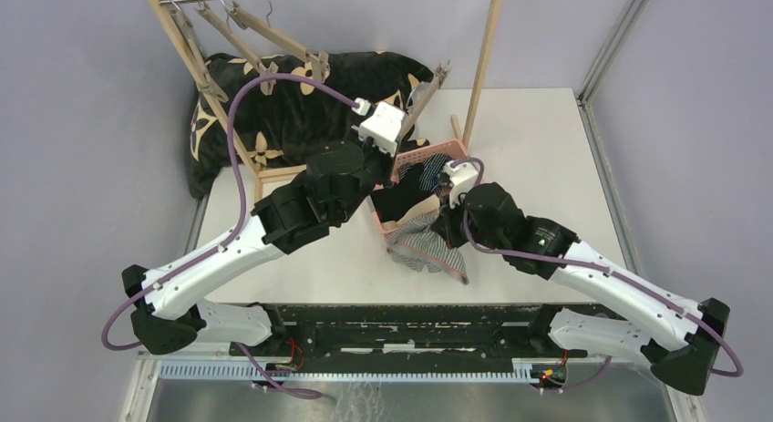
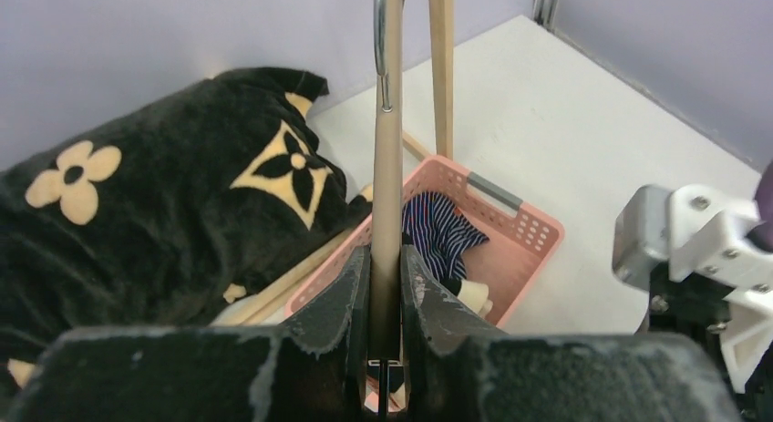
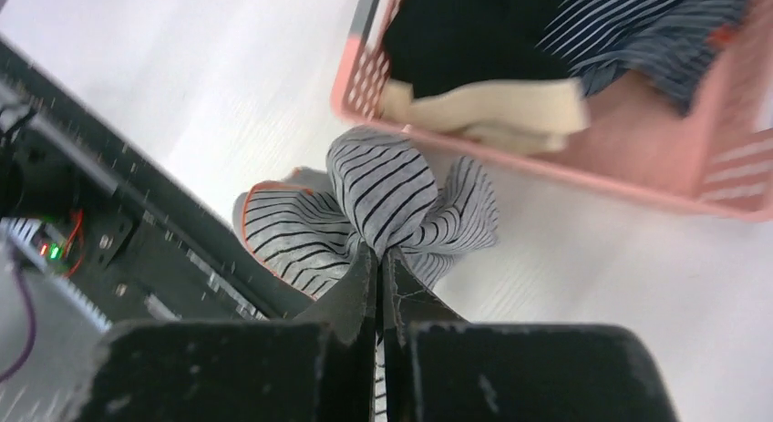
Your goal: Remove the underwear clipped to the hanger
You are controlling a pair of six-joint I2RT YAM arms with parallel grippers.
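Observation:
My left gripper (image 2: 386,258) is shut on a wooden hanger (image 2: 387,167) and holds it up over the pink basket (image 2: 538,232); in the top view the hanger (image 1: 421,96) slants up to the right of the left gripper (image 1: 394,147). The navy striped underwear (image 2: 438,229) and the black underwear (image 3: 474,35) lie in the basket (image 1: 456,150). My right gripper (image 3: 380,255) is shut on the grey-and-white striped underwear (image 3: 383,190), which hangs bunched just outside the basket's near wall (image 3: 583,171). In the top view that cloth (image 1: 428,247) hangs in the air from the right gripper.
A black floral blanket (image 1: 301,112) lies at the back left under a wooden rack (image 1: 182,39) with more hangers (image 1: 273,35). A wooden post (image 1: 483,62) stands behind the basket. The arms' base frame (image 1: 401,326) runs along the near edge.

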